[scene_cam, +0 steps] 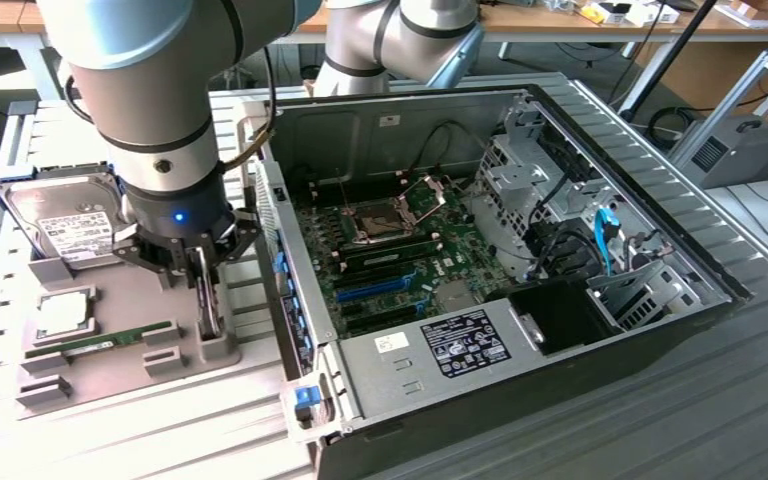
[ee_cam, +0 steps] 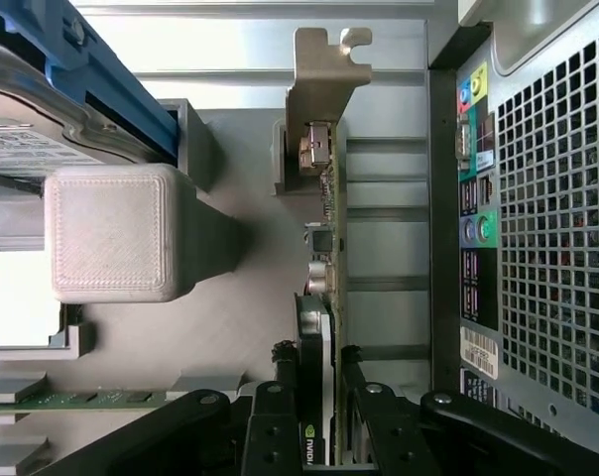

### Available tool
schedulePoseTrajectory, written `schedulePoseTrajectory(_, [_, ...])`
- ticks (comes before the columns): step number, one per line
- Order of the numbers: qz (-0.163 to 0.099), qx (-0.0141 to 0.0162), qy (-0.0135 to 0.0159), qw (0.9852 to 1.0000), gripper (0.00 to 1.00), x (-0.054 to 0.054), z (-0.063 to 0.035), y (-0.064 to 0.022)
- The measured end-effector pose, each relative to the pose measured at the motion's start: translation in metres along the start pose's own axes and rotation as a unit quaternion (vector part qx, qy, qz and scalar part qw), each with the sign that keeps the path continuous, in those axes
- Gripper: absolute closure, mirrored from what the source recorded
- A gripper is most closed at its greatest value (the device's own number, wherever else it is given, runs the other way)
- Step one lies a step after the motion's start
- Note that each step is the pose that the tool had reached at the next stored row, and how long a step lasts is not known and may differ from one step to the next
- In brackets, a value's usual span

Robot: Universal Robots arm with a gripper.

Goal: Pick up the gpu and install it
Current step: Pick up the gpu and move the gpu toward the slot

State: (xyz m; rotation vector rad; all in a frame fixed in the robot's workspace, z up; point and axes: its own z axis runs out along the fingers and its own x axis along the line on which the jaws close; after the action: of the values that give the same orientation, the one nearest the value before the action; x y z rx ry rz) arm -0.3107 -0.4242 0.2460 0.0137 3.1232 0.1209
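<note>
Green card: the gpu [ee_cam: 326,248] stands on edge in a slot of the grey tray [scene_cam: 117,325], on the surface just beside the open case [scene_cam: 518,250], towards the exterior view's left of it.
Gripper: the gripper [scene_cam: 205,285] sits directly over the card, at the fan end.
Fingers: the fingers [ee_cam: 280,392] are closed against both faces of the card, one per side, grasping it by its top edge; the card's black fan part lies between them.
Long axis: in the wrist view the card runs lengthwise away from the fingers, its silver bracket [ee_cam: 324,84] at the far end; the grip is therefore near one end, not the middle.
Seating: the card appears to sit in its tray slot, not yet lifted; that is a judgement, since the slot's bottom is hidden.
Neighbours: a drive [scene_cam: 71,220] with blue rails lies on the tray on the card's far side from the case; a grey tray post [ee_cam: 116,233] stands near the card, apart from it.
Case: the board [scene_cam: 398,250] lies exposed inside, blue slots [scene_cam: 373,288] visible and unfilled.
</note>
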Motion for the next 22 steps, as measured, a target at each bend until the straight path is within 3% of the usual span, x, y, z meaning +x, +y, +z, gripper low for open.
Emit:
schedulePoseTrajectory(5, [0.0, -0.0001, 0.0, 1.0, 0.73, 0.0, -0.0134, 0.001])
schedulePoseTrajectory(12, [0.0, -0.0001, 0.0001, 1.0, 0.73, -0.001, -0.0404, 0.0031])
schedulePoseTrajectory(15, [0.0, -0.0001, 0.0001, 1.0, 0.73, -0.001, -0.0664, 0.0051])
schedulePoseTrajectory(20, [0.0, -0.0001, 0.0, 1.0, 0.73, -0.001, -0.0908, 0.007])
schedulePoseTrajectory(22, [0.0, -0.0001, 0.0, 1.0, 0.73, -0.002, -0.107, 0.0083])
